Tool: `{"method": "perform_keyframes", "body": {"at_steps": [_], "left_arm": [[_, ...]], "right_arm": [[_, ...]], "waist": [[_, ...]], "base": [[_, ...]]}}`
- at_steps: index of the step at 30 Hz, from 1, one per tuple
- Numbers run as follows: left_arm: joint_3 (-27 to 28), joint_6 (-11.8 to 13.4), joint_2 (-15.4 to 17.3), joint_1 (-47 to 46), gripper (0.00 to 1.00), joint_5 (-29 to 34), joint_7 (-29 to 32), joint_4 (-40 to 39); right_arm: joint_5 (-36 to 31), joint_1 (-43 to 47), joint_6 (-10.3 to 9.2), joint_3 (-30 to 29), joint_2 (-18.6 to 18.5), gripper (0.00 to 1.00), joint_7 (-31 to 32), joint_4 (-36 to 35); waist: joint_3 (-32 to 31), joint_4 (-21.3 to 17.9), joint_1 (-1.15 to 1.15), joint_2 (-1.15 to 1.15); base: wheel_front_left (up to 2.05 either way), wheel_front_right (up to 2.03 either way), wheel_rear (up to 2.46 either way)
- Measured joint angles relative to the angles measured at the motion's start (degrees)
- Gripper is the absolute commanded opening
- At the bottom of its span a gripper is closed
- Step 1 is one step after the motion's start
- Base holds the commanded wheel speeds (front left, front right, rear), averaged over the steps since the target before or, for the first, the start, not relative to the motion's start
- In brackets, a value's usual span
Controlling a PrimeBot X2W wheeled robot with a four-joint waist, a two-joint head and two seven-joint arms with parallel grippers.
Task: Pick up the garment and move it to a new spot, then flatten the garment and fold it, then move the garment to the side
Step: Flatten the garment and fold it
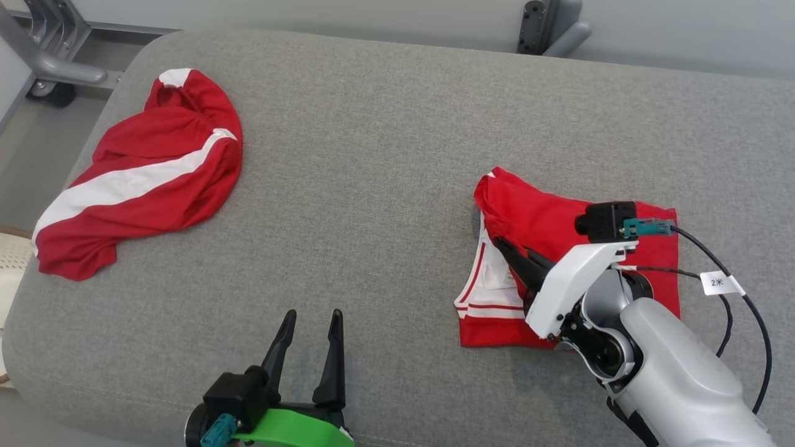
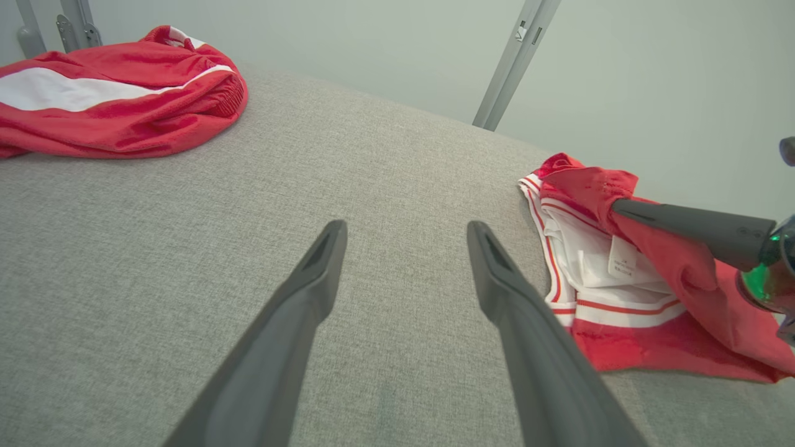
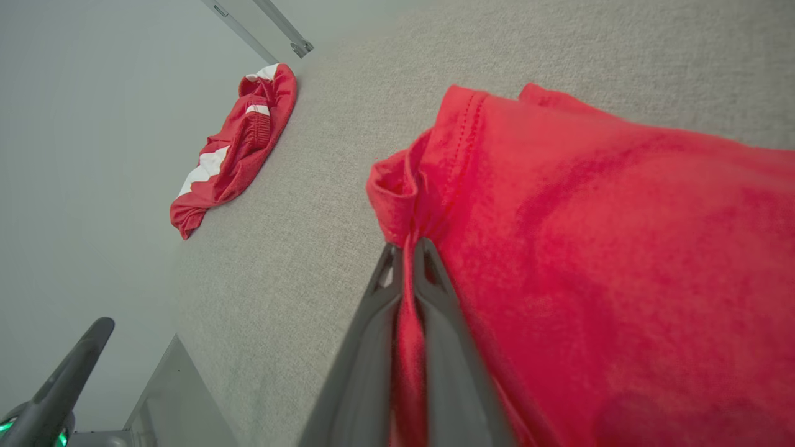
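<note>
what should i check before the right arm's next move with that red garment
1. right gripper fingers shut on garment edge: ok
2. left gripper open, clear of the cloth: ok
3. garment flat on grey cushion: not ok, held edge lifted and bunched
4. second red and white garment well apart: ok
5. number of layers pinched: cannot tell

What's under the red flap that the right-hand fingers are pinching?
Under the flap, white striped fabric and a small label show; the rest is covered by red cloth.
</note>
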Motion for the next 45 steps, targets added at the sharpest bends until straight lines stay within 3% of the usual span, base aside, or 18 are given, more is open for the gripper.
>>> {"method": "perform_keyframes", "body": {"at_steps": [1,2,3,7,11,15,21,28,36,45], "left_arm": [[0.01,0.0,0.0,-0.04,1.0,-0.01,0.0,-0.02],[-0.05,0.0,0.0,-0.12,1.0,-0.05,0.0,-0.01],[-0.1,0.0,0.0,-0.24,1.0,-0.07,0.0,0.01],[-0.11,0.19,0.0,-0.83,1.0,-0.08,0.0,0.13],[1.34,0.86,0.0,-0.87,1.0,-0.03,0.0,-0.81],[2.7,1.7,-0.01,-0.82,1.0,0.34,-0.01,-2.94],[4.72,2.88,-0.01,-0.54,1.0,1.86,0.0,-4.8],[7.3,3.79,-0.01,0.38,1.0,3.64,0.0,-7.86],[9.13,3.14,-0.01,3.84,1.0,10.67,0.0,-9.03],[12.12,1.0,0.0,7.31,1.0,15.36,-0.01,-11.79]], "right_arm": [[0.0,0.1,0.0,0.04,0.16,0.41,0.08,0.0],[0.09,0.23,0.0,-0.01,0.38,0.41,0.1,-0.04],[0.21,0.39,0.0,-0.11,0.6,1.0,0.22,-0.15],[1.86,1.27,0.0,-1.8,1.05,1.0,-0.49,-3.22],[2.25,2.56,0.0,-5.82,-0.98,1.0,-3.67,-7.89],[0.08,5.26,-0.01,-9.81,-3.15,1.0,-7.93,-11.01],[-3.3,8.4,-0.01,-13.28,-3.36,1.0,-13.02,-12.92],[-12.7,13.89,0.0,-15.44,-2.5,1.0,-22.03,-12.01],[-25.91,19.76,0.0,-16.72,-1.52,1.0,-25.6,-10.63],[-37.11,27.1,0.0,-20.69,1.45,1.0,-25.81,-20.19]], "waist": [[0.12,-0.17,0.0,0.0],[0.25,-0.32,0.0,0.0],[0.35,-0.49,0.0,0.0],[0.62,-1.18,0.0,0.0],[0.59,-2.26,0.0,0.0],[0.18,-3.8,0.0,0.0],[-0.62,-6.19,0.0,0.0],[-2.39,-9.6,0.0,0.0],[-6.17,-12.31,0.0,0.0],[-9.93,-15.13,0.0,0.0]], "base": [[0.0,0.0,0.0],[0.0,0.0,0.0],[0.0,0.0,0.0],[0.0,0.0,0.0],[0.0,0.0,0.0],[0.0,0.0,0.0],[0.0,0.0,0.0],[0.0,0.0,0.0],[0.0,0.0,0.0],[0.0,0.0,0.0]]}}
